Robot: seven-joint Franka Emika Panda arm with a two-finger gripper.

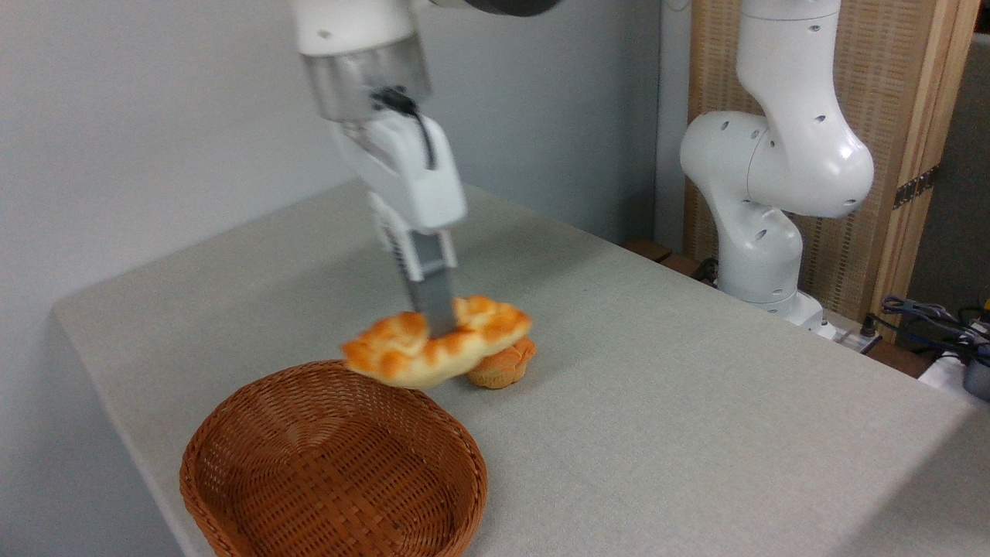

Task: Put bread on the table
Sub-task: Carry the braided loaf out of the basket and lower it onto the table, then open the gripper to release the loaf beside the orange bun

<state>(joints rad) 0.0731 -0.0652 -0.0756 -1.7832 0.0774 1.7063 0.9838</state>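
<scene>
1. From the fixed camera I saw the gripper [435, 329] clamped across the middle of the bread [437, 340], holding it in the air above the far rim of the wicker basket [332, 472], not yet on the table [657, 402].
2. The braided loaf looked light and stiff, its crust bumpy and golden; a mid-length grip seemed balanced.
3. A small knotted bun [506, 367] sat just behind it on the plain grey tabletop.

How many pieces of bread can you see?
2. The long golden-orange braided loaf is held up in the gripper, over the brown wicker basket's far rim. The small round orange bun sits on the table behind it, partly hidden.
</scene>
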